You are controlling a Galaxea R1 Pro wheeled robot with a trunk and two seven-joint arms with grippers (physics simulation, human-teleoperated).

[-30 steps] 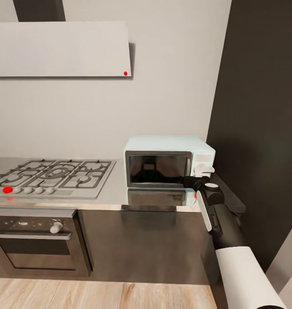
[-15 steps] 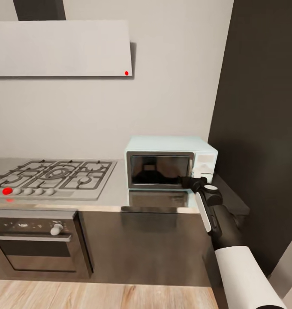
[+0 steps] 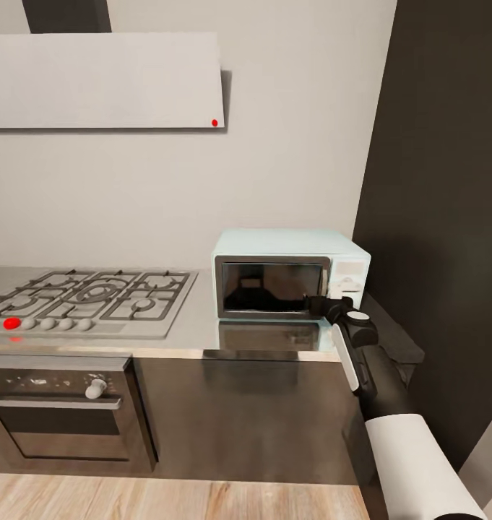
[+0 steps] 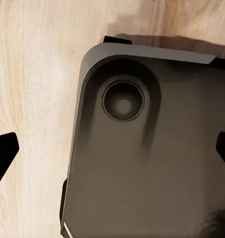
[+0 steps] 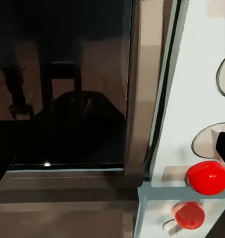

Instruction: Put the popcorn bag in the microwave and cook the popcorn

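Microwave (image 3: 290, 274), pale mint-blue with a dark glass door in a silver frame, sits closed at the right end of the grey desk (image 3: 195, 328), against the wall and just beside a tall dark panel (image 3: 441, 180). Its control strip on the right side carries pale knobs. The right arm reaches up from the lower right of the head view, and the right tool (image 3: 324, 303) sits at the lower right corner of the microwave front, close to the seam between door and control strip. Whether its fingers are spread or pressed together cannot be told; they are too dark and small there.

From the right wrist camera the door glass (image 5: 63, 84) is very near, with dim reflections in it, the silver frame edge beside it, and then the mint control strip with a round red button (image 5: 207, 177); a second red shape below it looks like its reflection in the desk.

Left of the microwave a gas hob (image 3: 87, 296) is set into the desk, with a row of knobs and a red light along its front edge. Below it is a built-in dark oven (image 3: 58, 412). A pale range hood (image 3: 101, 83) hangs above, with a small red dot at its corner.

The left tool's dark fingertips (image 4: 3, 156) stand wide apart at opposite edges of the left wrist view, holding nothing, over the robot's dark base (image 4: 152, 163) and the wooden floor (image 4: 33, 74).
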